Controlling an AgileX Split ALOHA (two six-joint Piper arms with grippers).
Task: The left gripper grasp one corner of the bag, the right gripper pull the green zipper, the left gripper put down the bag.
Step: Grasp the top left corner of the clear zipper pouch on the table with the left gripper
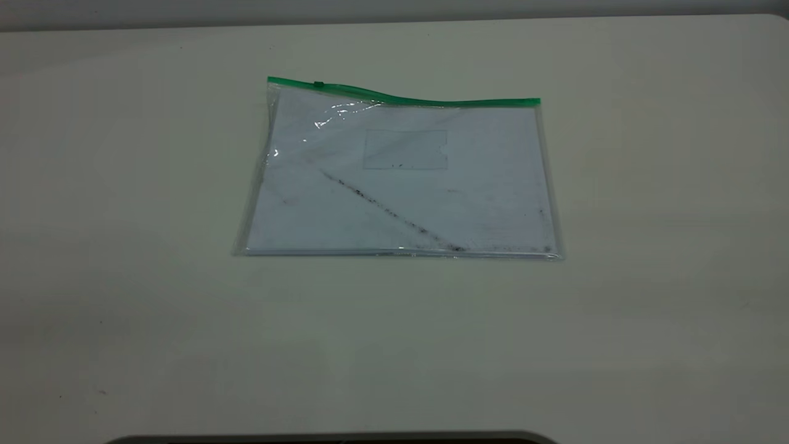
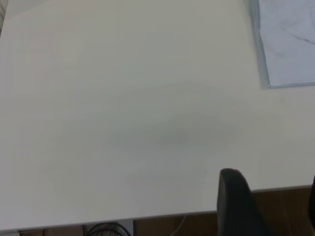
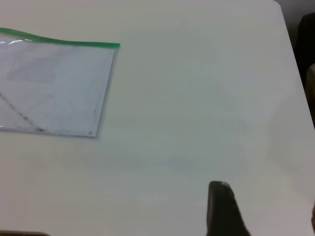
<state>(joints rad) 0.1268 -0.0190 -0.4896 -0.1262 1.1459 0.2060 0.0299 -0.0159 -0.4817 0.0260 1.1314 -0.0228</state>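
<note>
The clear bag (image 1: 400, 185) lies flat in the middle of the table, with a white sheet inside and a dark diagonal smudge. The green zipper (image 1: 431, 100) runs along its far edge, and the slider tab (image 1: 318, 84) sits near the left end. Neither gripper shows in the exterior view. In the left wrist view, my left gripper (image 2: 270, 201) is open and empty above the table's edge, far from the bag's corner (image 2: 288, 44). In the right wrist view, my right gripper (image 3: 266, 214) is open and empty above bare table, away from the bag (image 3: 54, 93) and its zipper end (image 3: 64, 41).
The white table (image 1: 647, 277) carries only the bag. Its edge (image 2: 147, 215) shows close to the left gripper, with brown floor and cables below. The table's rounded corner (image 3: 283, 19) shows beyond the right gripper.
</note>
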